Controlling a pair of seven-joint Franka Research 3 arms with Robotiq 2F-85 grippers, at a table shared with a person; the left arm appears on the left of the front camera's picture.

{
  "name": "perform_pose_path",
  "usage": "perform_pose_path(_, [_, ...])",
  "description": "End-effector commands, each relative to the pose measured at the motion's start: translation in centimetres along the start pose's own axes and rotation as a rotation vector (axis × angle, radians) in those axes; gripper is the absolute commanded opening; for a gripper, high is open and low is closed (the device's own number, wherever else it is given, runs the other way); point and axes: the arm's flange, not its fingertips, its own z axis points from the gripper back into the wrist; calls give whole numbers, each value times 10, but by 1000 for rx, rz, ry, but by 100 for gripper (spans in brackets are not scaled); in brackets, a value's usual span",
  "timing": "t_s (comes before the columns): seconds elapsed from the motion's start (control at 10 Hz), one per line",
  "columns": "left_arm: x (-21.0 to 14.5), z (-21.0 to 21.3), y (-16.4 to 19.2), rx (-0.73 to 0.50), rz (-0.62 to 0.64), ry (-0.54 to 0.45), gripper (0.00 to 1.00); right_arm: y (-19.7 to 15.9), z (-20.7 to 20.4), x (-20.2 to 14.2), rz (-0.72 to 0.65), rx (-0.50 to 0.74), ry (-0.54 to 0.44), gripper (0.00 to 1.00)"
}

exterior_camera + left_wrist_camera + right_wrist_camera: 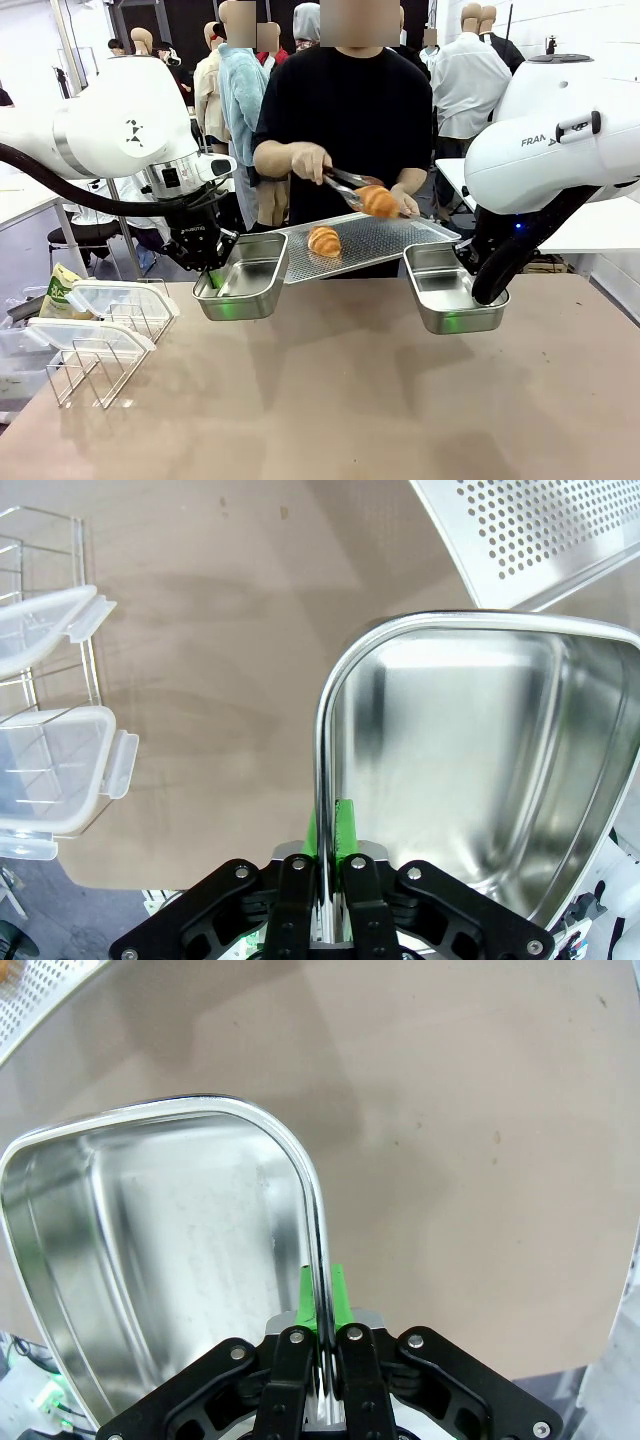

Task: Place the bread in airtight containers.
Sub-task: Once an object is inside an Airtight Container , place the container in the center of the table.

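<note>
My left gripper point(212, 278) is shut on the rim of one steel container point(240, 290), holding it above the table; in the left wrist view the same container point(480, 770) is empty, with my gripper point(325, 840) pinching its wall. My right gripper point(478, 290) is shut on the rim of the other container point(448, 292), also empty point(160, 1260), pinched by that gripper point(320, 1310). The person holds one bread roll point(378, 201) in metal tongs point(345, 183) above the perforated tray point(385, 240). A second bread roll point(324, 241) lies on that tray.
A wire rack point(100, 340) with clear white-rimmed lids point(118, 297) stands at the table's left; the lids point(50, 770) also appear in the left wrist view. The perforated tray's corner point(540, 530) hangs just beyond the left container. Bare brown table lies in front.
</note>
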Motion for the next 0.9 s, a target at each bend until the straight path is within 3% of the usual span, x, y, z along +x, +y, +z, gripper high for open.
perform_pose_path(0.0, [0,3,2,11,3,-5,0,0,3,0,-1,1,-6,0])
perform_pose_path(0.8, [0,3,2,11,3,-5,0,0,3,0,-1,1,-6,0])
